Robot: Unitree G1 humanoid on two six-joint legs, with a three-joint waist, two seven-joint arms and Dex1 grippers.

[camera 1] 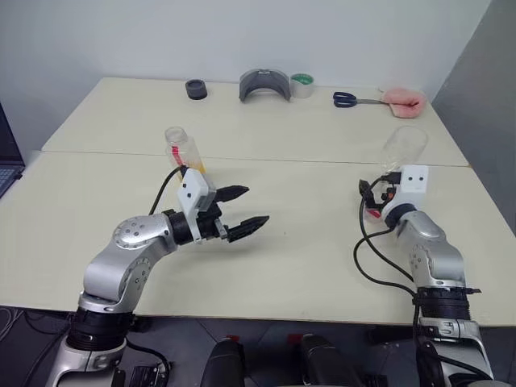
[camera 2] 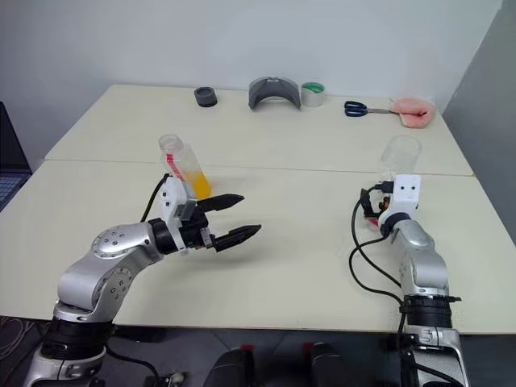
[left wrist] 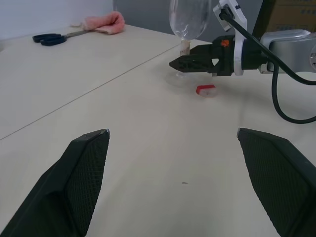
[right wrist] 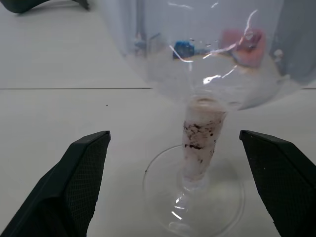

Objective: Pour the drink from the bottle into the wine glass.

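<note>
Near the table's right edge, the right gripper (right wrist: pixel 173 185) spreads open fingers around the wine glass (right wrist: pixel 200 143) stem; the left gripper (camera 1: pixel 243 211) hangs open.

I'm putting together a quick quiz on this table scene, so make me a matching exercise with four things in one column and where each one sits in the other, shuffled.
Things:
1. bottle
2. wine glass
3. scissors
4. red cap

Places:
A. on the table beside the glass's foot
B. far edge, next to the pink cloth
C. just beyond the open left gripper
D. straight ahead of the open right gripper

Pairs: 1-C, 2-D, 3-B, 4-A
</note>
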